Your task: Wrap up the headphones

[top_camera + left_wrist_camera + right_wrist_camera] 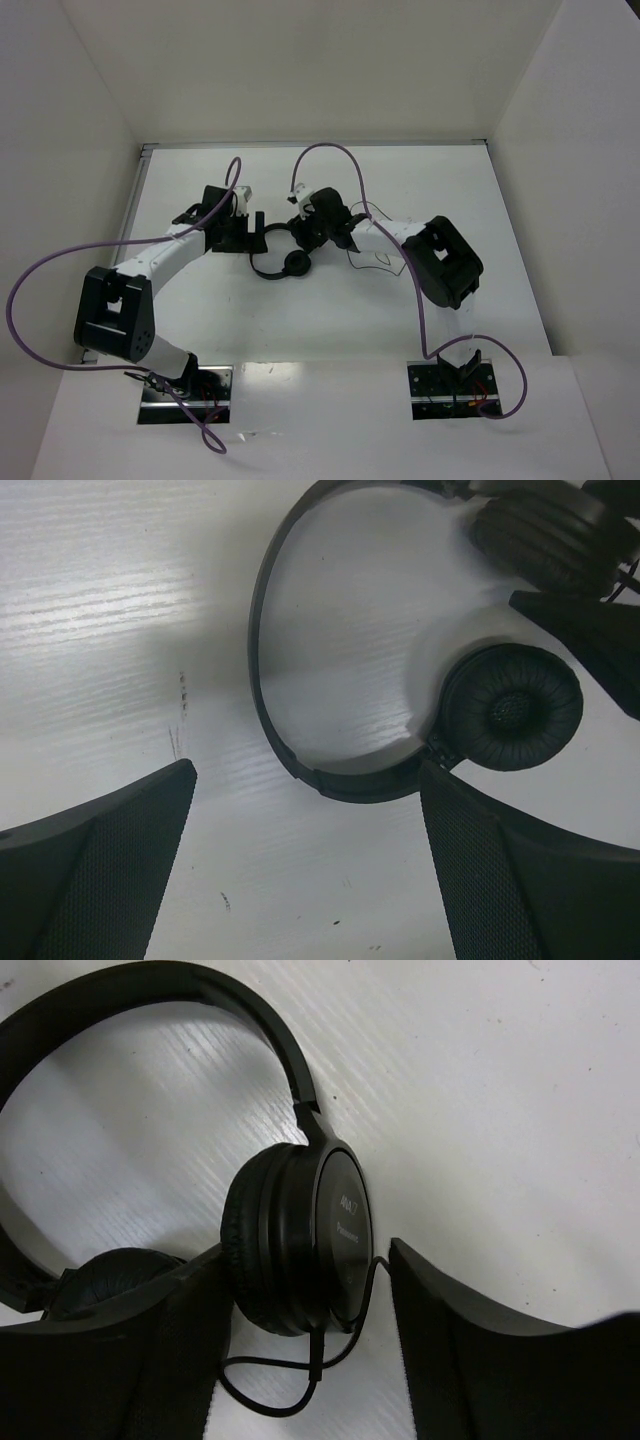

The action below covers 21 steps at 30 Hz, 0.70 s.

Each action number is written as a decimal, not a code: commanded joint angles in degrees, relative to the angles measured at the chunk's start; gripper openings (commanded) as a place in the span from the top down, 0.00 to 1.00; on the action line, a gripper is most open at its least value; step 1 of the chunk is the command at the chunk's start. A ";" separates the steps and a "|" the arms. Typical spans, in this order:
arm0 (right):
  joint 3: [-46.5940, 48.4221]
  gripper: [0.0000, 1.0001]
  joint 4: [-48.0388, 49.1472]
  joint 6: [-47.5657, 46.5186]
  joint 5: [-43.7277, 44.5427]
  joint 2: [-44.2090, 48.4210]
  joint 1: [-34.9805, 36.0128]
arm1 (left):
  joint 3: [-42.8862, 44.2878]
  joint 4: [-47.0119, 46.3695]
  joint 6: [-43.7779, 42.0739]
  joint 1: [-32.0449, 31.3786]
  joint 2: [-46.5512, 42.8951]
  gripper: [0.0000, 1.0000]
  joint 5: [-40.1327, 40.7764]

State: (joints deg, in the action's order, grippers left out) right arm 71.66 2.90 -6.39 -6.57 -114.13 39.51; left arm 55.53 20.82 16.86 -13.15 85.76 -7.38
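Observation:
The black headphones [272,256] lie on the white table between my two grippers. In the left wrist view the headband [266,670] bows out to the left, with one round ear pad [512,708] flat and facing up. My left gripper [305,870] is open and empty, just short of the band's lower curve, its right finger [520,880] beside that pad. In the right wrist view the other ear cup [300,1250] stands on edge between my right gripper's [305,1350] open jaws. The left finger [110,1360] touches the pad; the right finger stands apart. The thin cord [270,1385] loops below the cup.
The cord [375,262] trails loosely on the table to the right of the right gripper. Purple arm cables [345,165] arch over both arms. White walls enclose the table on three sides, with its back edge [310,145] behind the grippers.

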 commanded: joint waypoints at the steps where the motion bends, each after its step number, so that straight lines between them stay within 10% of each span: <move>1: 0.32 0.37 6.33 0.86 1.03 -0.22 0.48 | -1.12 -2.63 0.63 0.23 -1.56 0.00 -1.24; 13: 1.47 0.70 7.64 4.10 1.03 -2.59 0.48 | -0.60 -3.15 0.10 0.23 -1.56 0.00 -2.99; 21: 0.85 0.72 12.57 6.92 -0.55 1.71 0.48 | 6.78 -0.70 -3.41 0.23 1.42 0.00 5.34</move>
State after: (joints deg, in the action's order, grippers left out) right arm 71.68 7.07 -1.37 -6.24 -114.93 39.51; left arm 57.84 21.58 16.14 -13.15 85.95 -6.35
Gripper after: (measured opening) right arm 0.367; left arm 1.001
